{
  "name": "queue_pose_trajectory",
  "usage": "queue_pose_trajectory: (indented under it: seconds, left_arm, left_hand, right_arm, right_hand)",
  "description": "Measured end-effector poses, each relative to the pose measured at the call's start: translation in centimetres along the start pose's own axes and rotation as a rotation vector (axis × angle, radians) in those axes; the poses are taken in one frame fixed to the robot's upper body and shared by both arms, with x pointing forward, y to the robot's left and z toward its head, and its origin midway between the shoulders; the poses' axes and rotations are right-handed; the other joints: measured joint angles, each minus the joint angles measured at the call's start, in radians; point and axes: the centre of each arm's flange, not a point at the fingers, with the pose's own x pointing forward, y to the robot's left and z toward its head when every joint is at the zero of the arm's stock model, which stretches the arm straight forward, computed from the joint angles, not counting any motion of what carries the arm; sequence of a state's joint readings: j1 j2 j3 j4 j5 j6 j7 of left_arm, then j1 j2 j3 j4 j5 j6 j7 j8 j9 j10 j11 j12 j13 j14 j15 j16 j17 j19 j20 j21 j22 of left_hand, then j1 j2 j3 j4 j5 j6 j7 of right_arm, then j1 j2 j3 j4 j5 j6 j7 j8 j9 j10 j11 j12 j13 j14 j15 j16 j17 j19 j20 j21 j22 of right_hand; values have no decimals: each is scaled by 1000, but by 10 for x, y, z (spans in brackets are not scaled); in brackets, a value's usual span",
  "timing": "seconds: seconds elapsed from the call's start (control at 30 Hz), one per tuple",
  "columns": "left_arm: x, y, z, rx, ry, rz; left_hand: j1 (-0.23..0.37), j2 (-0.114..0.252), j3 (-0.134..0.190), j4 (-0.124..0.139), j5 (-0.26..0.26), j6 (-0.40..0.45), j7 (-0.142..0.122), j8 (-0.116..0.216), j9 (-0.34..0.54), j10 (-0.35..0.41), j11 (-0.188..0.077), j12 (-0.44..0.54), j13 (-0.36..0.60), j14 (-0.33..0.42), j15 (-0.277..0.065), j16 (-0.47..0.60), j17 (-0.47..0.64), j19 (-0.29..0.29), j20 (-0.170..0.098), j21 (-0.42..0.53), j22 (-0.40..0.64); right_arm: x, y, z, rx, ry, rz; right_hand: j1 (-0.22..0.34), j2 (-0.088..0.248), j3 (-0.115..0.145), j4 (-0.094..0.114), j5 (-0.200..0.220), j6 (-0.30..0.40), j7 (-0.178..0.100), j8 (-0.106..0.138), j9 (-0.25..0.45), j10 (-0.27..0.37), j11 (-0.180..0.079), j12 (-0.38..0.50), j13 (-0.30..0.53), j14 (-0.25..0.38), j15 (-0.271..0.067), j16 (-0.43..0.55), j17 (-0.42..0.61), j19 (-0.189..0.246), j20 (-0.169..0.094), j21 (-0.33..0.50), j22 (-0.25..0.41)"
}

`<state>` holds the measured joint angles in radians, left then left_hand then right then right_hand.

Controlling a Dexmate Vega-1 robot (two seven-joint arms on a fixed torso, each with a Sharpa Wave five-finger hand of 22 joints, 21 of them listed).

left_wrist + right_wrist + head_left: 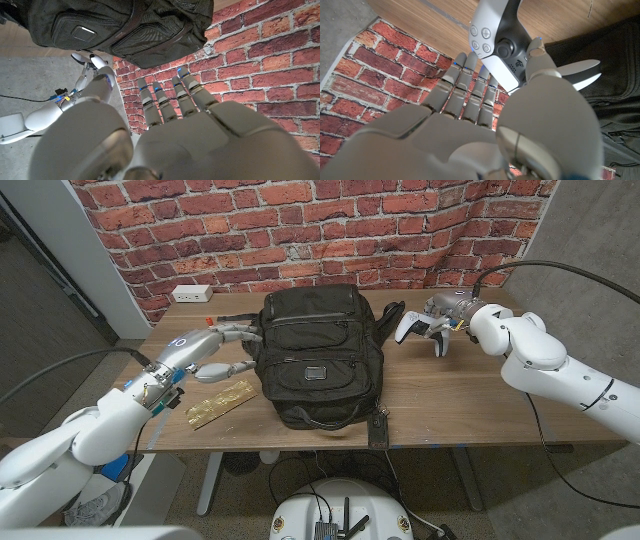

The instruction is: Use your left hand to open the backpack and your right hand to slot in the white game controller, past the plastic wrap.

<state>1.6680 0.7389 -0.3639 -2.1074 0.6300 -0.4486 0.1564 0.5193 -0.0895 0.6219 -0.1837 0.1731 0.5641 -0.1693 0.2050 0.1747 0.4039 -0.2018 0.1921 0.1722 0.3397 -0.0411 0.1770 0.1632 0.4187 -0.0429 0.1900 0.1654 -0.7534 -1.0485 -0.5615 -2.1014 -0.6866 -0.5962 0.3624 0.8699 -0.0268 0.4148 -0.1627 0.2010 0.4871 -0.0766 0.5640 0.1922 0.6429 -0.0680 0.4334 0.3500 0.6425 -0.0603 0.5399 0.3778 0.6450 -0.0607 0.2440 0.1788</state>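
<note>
A black backpack (318, 355) lies at the middle of the wooden table (470, 405), zipped pockets facing up. At its nine o'clock the left hand (215, 345) reaches in, fingers stretched toward the pack's upper left edge and thumb lower down; from the head view the fingertips seem to touch the fabric, though I cannot tell whether they have any grip on it. In the left wrist view the fingers (172, 97) are straight and spread, with nothing between them, and the backpack (125, 27) sits just beyond.

At the pack's two o'clock, the right hand (450, 315) holds the white game controller (415, 325) above the table, just beside the backpack's shoulder strap (390, 315). The right wrist view shows the controller (507, 47) pinched between thumb and fingers (470, 85).

A gold plastic wrap (215, 402) lies flat at the pack's eight o'clock. A white power strip (190, 293) rests at the table's far left corner.
</note>
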Motion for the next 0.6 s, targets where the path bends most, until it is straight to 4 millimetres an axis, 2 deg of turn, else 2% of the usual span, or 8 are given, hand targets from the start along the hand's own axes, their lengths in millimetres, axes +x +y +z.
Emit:
queue_pose_trajectory:
  seconds: [0.23, 0.6]
  left_arm:
    - [-6, -4, 5, 58, -30, -17]
    - [-10, -16, 15, 127, -75, -26]
  left_hand:
    - [13, -13, -8, 0, 0, -9, -9, 0, 0, 0, 0, 0, 0, 0, 0, 0, 0, 0, 0, 0, 0]
    - [39, -13, -18, 1, 0, -13, -13, -8, 0, 4, -4, -4, 0, 0, 0, 0, 0, 0, 0, 0, 0]
  right_arm:
    - [2, 0, 0, 6, 8, -6]
    - [4, 1, -2, 29, 18, -9]
  right_hand:
    - [0, 0, 0, 0, 0, 0, 0, -4, 0, 2, 2, 0, 0, 1, 1, -2, 1, 4, -4, 0, 0]
    - [0, 0, 0, 0, 0, 5, 5, -9, 0, 6, 6, 1, 0, 3, -1, -3, 1, 4, -4, 0, 0]
